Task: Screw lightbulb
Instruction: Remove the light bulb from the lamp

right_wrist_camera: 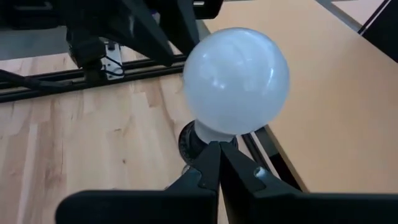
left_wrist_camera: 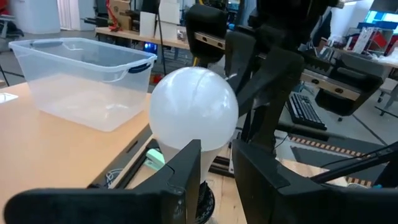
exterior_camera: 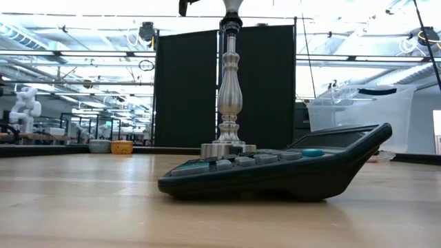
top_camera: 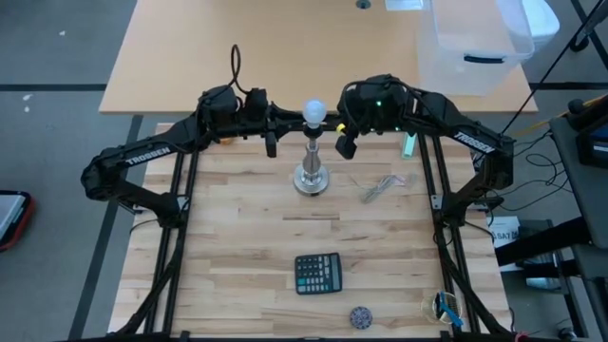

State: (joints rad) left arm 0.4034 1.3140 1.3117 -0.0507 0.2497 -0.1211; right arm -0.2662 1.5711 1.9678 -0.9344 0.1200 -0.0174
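I see the lightbulb sitting atop the silver stand, mid-surface. My left gripper is part open beside the bulb's neck — the screw base is hidden behind its fingers. My right gripper sits just beside the bulb, fingers pressed together, holding nothing. In the low view a calculator blocks the stand's base, and the bulb is cut off above.
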